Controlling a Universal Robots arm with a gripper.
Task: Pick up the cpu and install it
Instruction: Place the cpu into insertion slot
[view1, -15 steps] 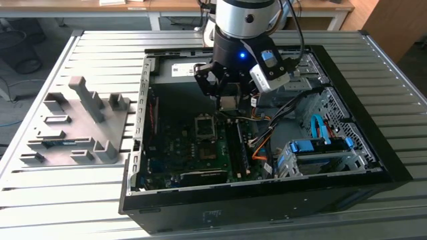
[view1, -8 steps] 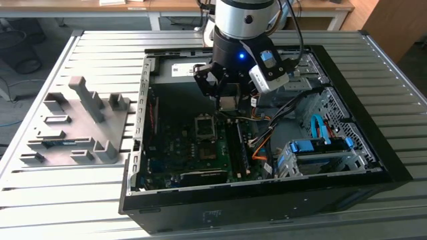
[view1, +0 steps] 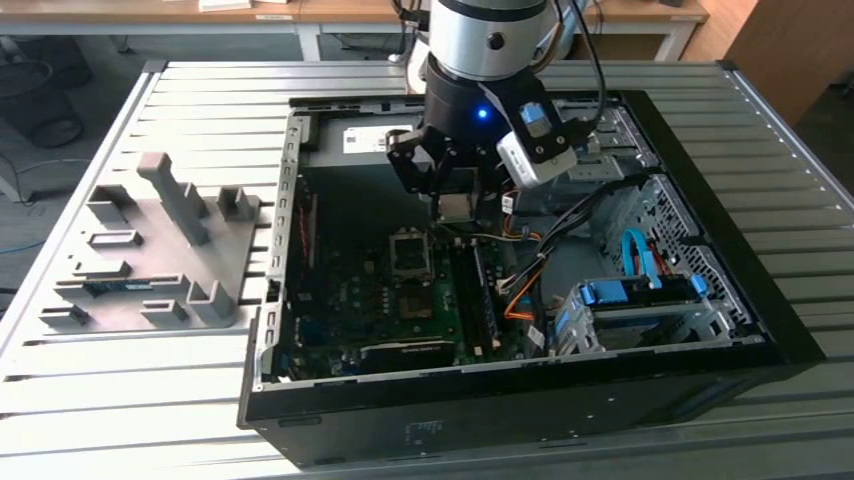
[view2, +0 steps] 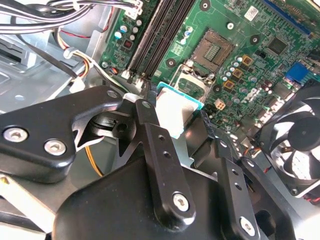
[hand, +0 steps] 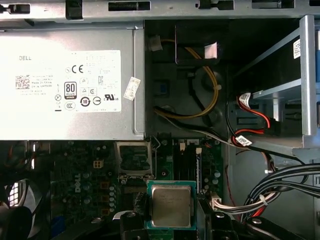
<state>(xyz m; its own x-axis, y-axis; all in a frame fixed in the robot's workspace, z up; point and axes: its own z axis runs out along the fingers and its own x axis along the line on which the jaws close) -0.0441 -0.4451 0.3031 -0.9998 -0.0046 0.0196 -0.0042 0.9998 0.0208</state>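
- The socket (view1: 407, 247) sat bare on the board, mid-case (view1: 534, 395), on the desk (view1: 200, 90).
- The claw (view1: 457, 198) was clenched on the cpu (view1: 455, 209), held over the board near the socket and not seated.
- Doing it well likely meant a level chip, edges square to the socket, clear of the cables (view1: 527, 275).

Exterior view: mounted high, angled down at the open PC case (view1: 534, 420) on the slatted surface (view1: 200, 90). Mid range, whole case in shot.
First wrist view: close, looking into the case, facing the power-supply box (hand: 70, 85) and the motherboard (hand: 85, 175).
Second wrist view: closer still, looking past the black links of the claw (view2: 177, 114) onto the board and a fan (view2: 295, 145).
Both wrist views share the cpu (hand: 171, 206) and the socket (hand: 133, 159). The exterior view covers the same board area from above.
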